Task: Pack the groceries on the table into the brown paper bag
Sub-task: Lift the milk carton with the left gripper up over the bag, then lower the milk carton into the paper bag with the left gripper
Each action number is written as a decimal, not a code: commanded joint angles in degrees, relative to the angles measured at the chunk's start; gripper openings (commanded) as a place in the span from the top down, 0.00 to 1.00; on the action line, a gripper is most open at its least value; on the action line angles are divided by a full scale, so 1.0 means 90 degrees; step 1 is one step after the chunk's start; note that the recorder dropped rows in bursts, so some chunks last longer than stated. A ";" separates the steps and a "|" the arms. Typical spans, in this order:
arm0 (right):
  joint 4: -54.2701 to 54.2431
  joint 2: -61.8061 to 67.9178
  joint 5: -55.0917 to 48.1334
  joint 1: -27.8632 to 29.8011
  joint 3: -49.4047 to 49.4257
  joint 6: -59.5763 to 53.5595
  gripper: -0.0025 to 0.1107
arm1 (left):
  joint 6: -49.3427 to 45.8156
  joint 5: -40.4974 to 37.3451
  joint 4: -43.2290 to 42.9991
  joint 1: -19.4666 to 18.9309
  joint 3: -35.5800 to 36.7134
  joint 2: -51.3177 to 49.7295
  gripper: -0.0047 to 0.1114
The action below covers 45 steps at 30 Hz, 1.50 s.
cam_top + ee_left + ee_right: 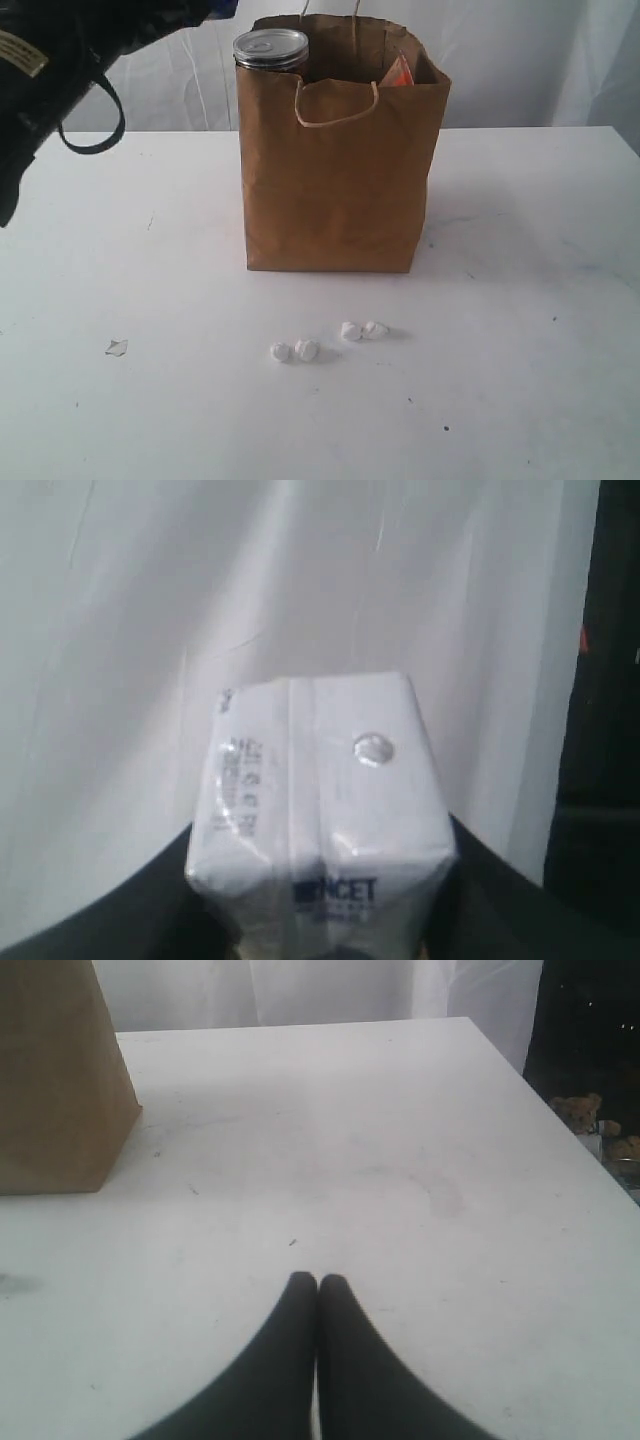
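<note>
Snugly inside the left gripper (322, 932) sits the white-blue carton (318, 805).

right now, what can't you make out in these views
brown paper bag contents: exterior view, its wall hides all but the can top and an orange corner.
carton print: left wrist view, blurred; bottom edge cuts it off.
white lumps: exterior view, too small to identify.

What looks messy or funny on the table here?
Four small white lumps lie scattered on the table in front of the brown paper bag, not packed yet. The silver-topped can pokes up above the bag's rim. A small chipped mark shows on the table, left of the lumps.
</note>
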<state>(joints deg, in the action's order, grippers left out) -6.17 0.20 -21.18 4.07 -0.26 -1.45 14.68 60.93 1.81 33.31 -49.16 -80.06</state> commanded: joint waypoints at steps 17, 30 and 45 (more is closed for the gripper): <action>0.0005 -0.0022 0.0029 0.0057 0.0029 0.0015 0.98 | 0.1504 0.0196 -0.2779 -0.0002 -0.2629 -0.2431 0.96; 0.0005 -0.0022 0.0029 0.0057 0.0029 0.0015 0.98 | 0.1384 -0.0703 -0.2897 -0.0002 -0.2772 -0.2672 0.96; 0.0005 -0.0022 0.0029 0.0057 0.0029 0.0015 0.98 | 0.2220 -0.0732 -0.3175 -0.0002 -0.2772 -0.2672 0.64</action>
<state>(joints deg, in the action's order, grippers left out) -6.17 0.20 -21.18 4.07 -0.26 -1.45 32.28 54.06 -24.76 33.31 -73.78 -104.77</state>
